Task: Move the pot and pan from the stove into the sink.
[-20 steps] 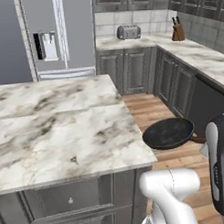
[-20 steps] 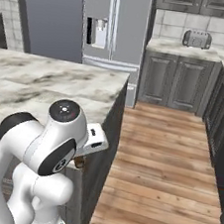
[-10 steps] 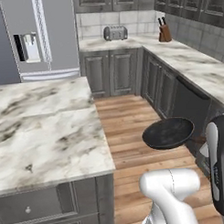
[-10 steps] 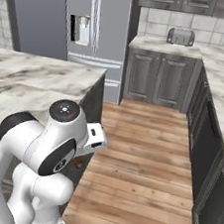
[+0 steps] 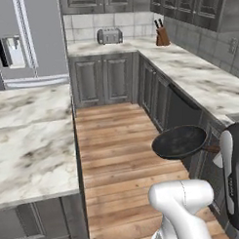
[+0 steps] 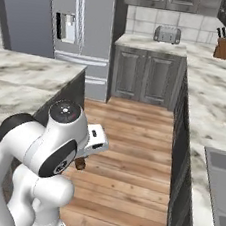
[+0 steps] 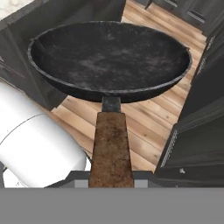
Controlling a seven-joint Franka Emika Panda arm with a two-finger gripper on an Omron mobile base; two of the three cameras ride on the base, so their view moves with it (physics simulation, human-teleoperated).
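Above the wood floor (image 5: 112, 141), the claw (image 7: 111, 180) pinches the pan (image 7: 109, 59) by its brown handle.

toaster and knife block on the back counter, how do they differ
The toaster is grey metal, low and wide; the knife block is brown wood, narrower and taller, with dark handles sticking out of its top. The toaster sits against the tiled back wall; the knife block stands further right, near the corner where the counter turns. Both rest on the same marble counter.

Pan (image 5: 180, 141) above wood floor (image 5: 117, 141), between island (image 5: 29, 144) and counter (image 5: 208, 84).
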